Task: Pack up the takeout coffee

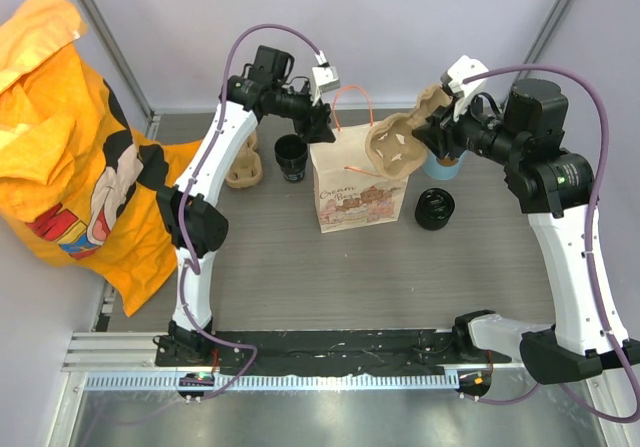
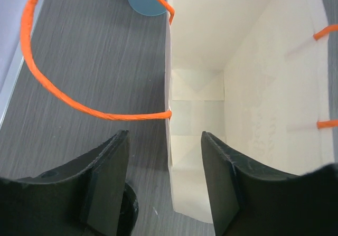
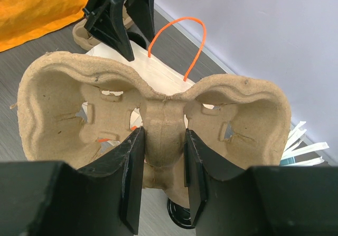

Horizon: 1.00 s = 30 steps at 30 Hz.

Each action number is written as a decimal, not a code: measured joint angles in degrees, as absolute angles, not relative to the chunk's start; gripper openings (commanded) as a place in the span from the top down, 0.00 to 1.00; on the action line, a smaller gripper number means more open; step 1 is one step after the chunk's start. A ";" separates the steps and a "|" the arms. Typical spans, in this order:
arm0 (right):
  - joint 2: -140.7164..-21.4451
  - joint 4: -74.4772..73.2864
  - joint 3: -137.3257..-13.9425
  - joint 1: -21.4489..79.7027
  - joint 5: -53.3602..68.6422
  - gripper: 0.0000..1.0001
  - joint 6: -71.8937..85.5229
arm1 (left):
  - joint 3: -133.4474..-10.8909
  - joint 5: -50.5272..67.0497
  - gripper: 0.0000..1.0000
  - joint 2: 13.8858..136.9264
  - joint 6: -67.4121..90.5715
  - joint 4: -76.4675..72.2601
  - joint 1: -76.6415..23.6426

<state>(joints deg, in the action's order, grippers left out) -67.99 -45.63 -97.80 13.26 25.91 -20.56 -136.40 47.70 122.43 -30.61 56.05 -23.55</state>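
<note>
We judge the coffee cup light and crushable, best gripped gently below its lid, while the left gripper gapes over the bag rim and the right gripper clamps the carrier.

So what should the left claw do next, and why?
Probably close on the wall of the bag. The left gripper stands open astride it, one finger inside the bag, one outside, a gap on each side. The right gripper holds the carrier at the bag's top. Pinching the wall should steady the bag for it.
</note>
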 measured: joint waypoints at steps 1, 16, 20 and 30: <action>-68.07 -45.63 -98.02 13.26 25.91 0.65 -20.56 | -136.40 47.59 0.46 122.67 -30.98 56.47 -23.55; -69.41 -45.76 -98.26 13.26 26.09 0.65 -20.58 | -137.58 42.78 0.76 123.28 -39.18 63.42 -24.32; -69.41 -45.78 -98.26 13.26 26.11 0.64 -20.58 | -138.50 41.50 0.92 123.37 -40.10 64.79 -24.77; -70.39 -45.65 -98.26 13.26 26.13 0.65 -20.16 | -137.80 37.19 1.00 122.96 -34.61 63.55 -26.37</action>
